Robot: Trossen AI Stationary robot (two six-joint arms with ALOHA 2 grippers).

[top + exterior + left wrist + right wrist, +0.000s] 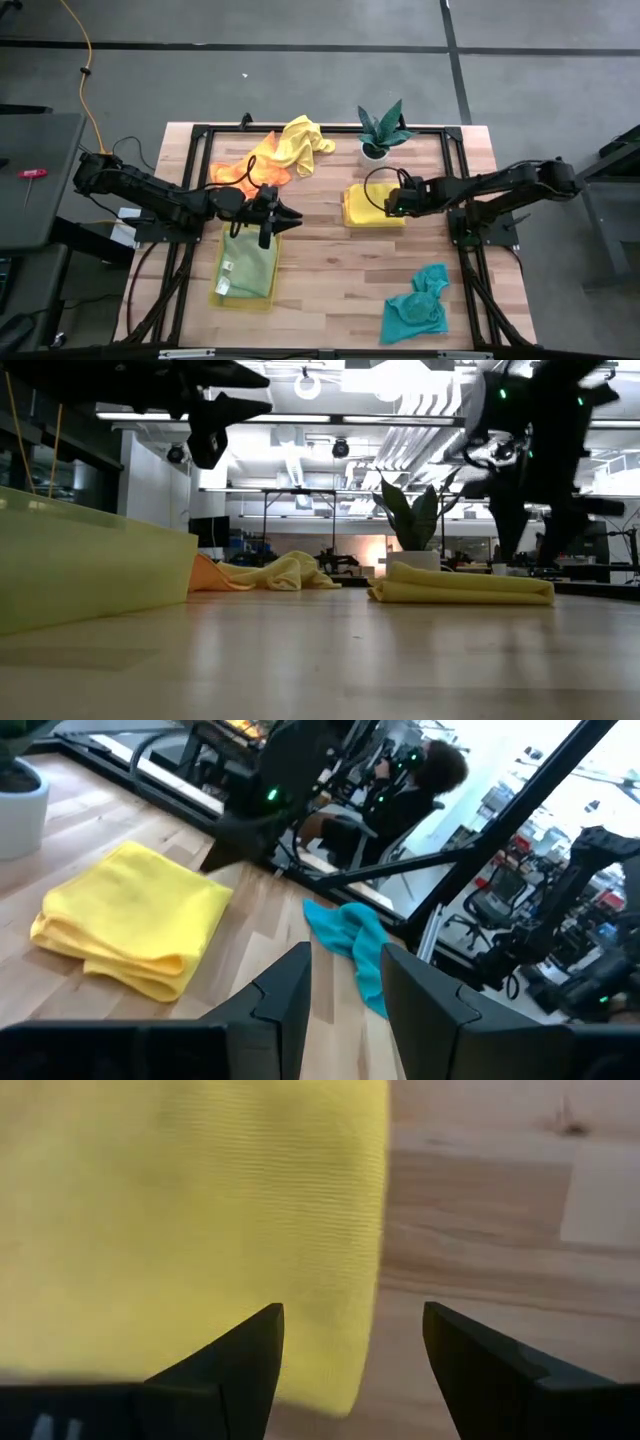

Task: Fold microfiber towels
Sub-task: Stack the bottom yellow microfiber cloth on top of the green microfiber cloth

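the olive-green towel (248, 262) is lying flat in the translucent yellow tray (216, 293), its upper end hidden under the left gripper (272, 214), whose fingers are standing slightly apart, holding nothing. the right gripper (352, 1342) is hovering with its fingers spread wide and empty over the folded yellow towel (368, 207), a soft ribbed rectangle running left-right mid-table; the crumpled teal towel (416, 306), orange towel (240, 173) and second yellow towel (292, 146) are lying unfolded.

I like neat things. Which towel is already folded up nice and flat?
The yellow towel by the potted plant, under the right gripper. It is a tidy rectangle; the orange, teal and other yellow ones lie crumpled.
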